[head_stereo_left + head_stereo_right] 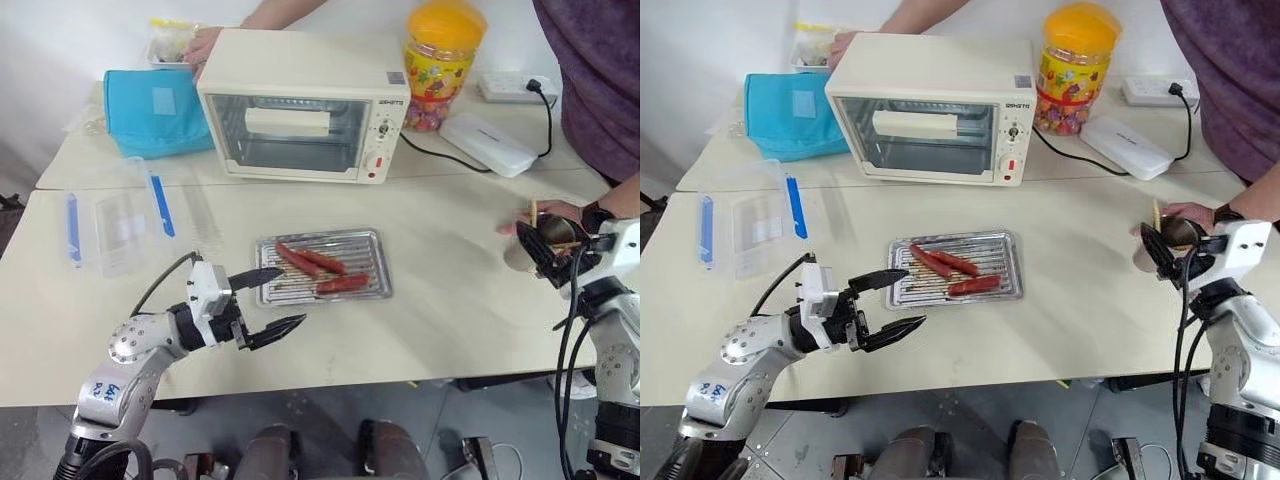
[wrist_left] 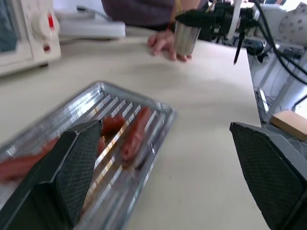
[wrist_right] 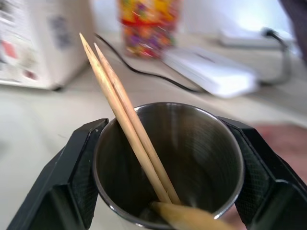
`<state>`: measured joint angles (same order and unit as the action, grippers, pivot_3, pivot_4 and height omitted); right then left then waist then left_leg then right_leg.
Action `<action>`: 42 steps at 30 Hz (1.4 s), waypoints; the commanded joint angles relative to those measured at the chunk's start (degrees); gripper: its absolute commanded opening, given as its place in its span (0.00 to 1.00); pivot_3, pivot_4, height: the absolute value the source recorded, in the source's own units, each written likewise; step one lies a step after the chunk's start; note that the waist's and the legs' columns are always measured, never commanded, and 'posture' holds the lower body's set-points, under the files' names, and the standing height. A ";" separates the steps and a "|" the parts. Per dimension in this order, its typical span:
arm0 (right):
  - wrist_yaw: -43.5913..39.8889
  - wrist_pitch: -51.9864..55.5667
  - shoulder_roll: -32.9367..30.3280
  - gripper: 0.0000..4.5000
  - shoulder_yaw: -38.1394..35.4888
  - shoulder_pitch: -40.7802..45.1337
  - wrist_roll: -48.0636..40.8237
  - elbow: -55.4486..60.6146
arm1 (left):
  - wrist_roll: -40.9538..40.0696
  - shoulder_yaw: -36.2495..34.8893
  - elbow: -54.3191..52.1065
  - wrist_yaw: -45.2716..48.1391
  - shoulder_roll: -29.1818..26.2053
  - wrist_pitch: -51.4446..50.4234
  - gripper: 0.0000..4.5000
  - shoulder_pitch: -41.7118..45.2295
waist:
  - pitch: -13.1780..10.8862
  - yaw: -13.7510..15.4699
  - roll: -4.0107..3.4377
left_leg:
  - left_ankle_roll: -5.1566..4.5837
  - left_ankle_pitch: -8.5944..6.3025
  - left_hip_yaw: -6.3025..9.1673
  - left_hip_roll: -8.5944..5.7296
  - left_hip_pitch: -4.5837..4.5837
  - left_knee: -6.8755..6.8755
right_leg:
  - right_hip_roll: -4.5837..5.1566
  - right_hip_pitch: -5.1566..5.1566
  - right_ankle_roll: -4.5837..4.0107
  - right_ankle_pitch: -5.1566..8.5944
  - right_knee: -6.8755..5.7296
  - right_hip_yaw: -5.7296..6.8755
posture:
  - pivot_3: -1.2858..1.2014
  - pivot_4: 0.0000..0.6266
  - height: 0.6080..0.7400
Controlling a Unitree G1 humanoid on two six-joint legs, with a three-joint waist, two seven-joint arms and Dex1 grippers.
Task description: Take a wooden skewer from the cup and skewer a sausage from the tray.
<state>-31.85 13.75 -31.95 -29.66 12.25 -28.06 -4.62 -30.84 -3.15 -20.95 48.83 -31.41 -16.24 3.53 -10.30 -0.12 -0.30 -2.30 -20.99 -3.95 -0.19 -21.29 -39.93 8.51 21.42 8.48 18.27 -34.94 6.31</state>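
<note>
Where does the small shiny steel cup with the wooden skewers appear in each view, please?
Left eye: steel cup, far right, in right gripper.
Right eye: far right.
Left wrist: top centre.
Right wrist: centre, between the fingers.
Shared landmark: orange-lidded candy jar.

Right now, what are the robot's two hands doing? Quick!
Left gripper: open, empty, beside the tray.
Right gripper: closed around the cup with skewers in it.

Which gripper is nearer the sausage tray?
Left. The left gripper, open, hovers at the tray's near-left corner; the right gripper holds the cup far off at the table's right edge.
</note>
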 commanded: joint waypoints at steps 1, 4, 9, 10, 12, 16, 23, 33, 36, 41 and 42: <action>1.10 -3.44 -0.84 0.68 -1.97 0.84 0.45 -0.17 | 0.19 -0.26 -0.59 0.24 0.17 1.14 1.00 0.52 | 0.00 0.02 -0.01 | 0.00 0.00 0.00 0.00 0.00 0.00 | 0.00 0.00 0.00 0.00 0.00 0.00 | 0.52 0.24 1.00; 2.28 -3.71 -1.26 0.68 -3.49 -0.10 -0.16 0.65 | 0.16 -0.68 -1.02 0.03 -0.06 1.06 1.00 0.04 | 0.00 0.16 -0.02 | 0.00 0.00 0.02 0.00 0.00 0.00 | 0.01 0.00 0.00 0.00 0.00 -0.01 | 0.52 0.24 1.00; 4.87 -0.98 -1.73 0.68 -7.67 -2.22 -3.26 3.66 | -0.27 -1.16 -3.29 -1.24 0.12 0.50 1.00 -1.82 | 0.00 0.47 -0.02 | -0.01 0.00 0.07 -0.03 -0.02 -0.02 | 0.04 -0.02 0.00 0.00 0.00 -0.01 | 0.52 0.24 1.00; 5.22 0.00 -2.07 0.68 -8.23 -3.22 -3.48 4.28 | -0.57 -1.15 -3.81 -1.69 0.39 0.24 1.00 -2.32 | 0.00 0.48 -0.02 | -0.01 0.00 0.09 -0.03 -0.03 -0.02 | 0.04 -0.02 0.00 0.00 -0.01 -0.01 | 0.52 0.24 1.00; 6.34 2.08 -2.46 0.68 -9.11 -4.63 -3.96 4.97 | -1.03 -0.90 -4.97 -2.39 0.70 -0.27 1.00 -3.21 | 0.00 0.56 -0.02 | -0.01 0.00 0.09 -0.02 -0.03 -0.01 | 0.04 -0.03 0.00 0.00 0.00 -0.02 | 0.52 0.24 1.00; 9.55 4.43 -2.33 0.68 -10.71 -5.00 -4.38 4.66 | -1.63 -0.68 -6.96 -3.02 0.53 -1.50 1.00 -3.94 | 0.01 0.36 -0.03 | -0.02 0.01 0.03 -0.02 -0.02 -0.02 | 0.04 -0.05 0.00 0.00 0.07 -0.05 | 0.52 0.24 1.00; 13.05 7.81 -1.84 0.68 -11.57 -4.72 -5.41 2.26 | -2.67 -1.54 -10.05 -3.77 -0.15 -3.69 1.00 -5.31 | 0.04 0.30 -0.13 | -0.03 0.02 0.02 -0.02 -0.02 -0.02 | 0.04 -0.05 0.00 0.00 0.06 -0.07 | 0.52 0.24 1.00; 13.38 -0.28 -1.97 0.68 -11.59 0.70 -3.83 -11.18 | -1.89 -1.80 -9.32 -4.29 -0.20 -2.97 1.00 -4.62 | 0.05 0.11 -0.20 | -0.04 0.02 -0.01 -0.02 -0.02 -0.01 | 0.02 -0.06 0.00 0.00 0.14 -0.08 | 0.52 0.24 1.00; 12.12 -3.06 -1.72 0.68 -10.99 2.14 -3.32 -14.16 | -1.24 -1.75 -8.27 -3.95 -0.18 -2.19 1.00 -4.38 | 0.05 0.09 -0.23 | -0.04 0.02 -0.01 -0.01 -0.02 -0.01 | 0.01 -0.06 0.00 0.00 0.13 -0.07 | 0.52 0.24 1.00; 10.68 -8.10 -0.95 0.68 -9.54 4.00 -1.77 -18.26 | -0.79 -2.98 -6.51 -4.80 -0.13 -1.67 1.00 -2.61 | 0.05 0.10 -0.23 | -0.05 0.03 -0.01 -0.02 -0.02 -0.02 | 0.02 -0.07 0.00 0.00 0.12 -0.07 | 0.52 0.24 1.00; 10.36 -9.04 -0.70 0.68 -8.98 4.14 -1.37 -18.68 | -0.66 -3.09 -6.13 -4.66 -0.20 -1.42 1.00 -2.48 | 0.05 0.07 -0.23 | -0.05 0.03 0.00 -0.02 -0.02 -0.02 | 0.01 -0.07 0.00 0.00 0.13 -0.07 | 0.52 0.24 1.00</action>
<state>-20.50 7.40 -32.95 -39.11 16.00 -30.22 -23.11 -31.55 -4.67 -27.02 44.21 -31.53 -18.98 0.69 -10.25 -0.05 -0.53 -2.34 -20.96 -3.96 -0.20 -21.30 -39.95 8.52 21.35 8.48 18.27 -34.82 6.24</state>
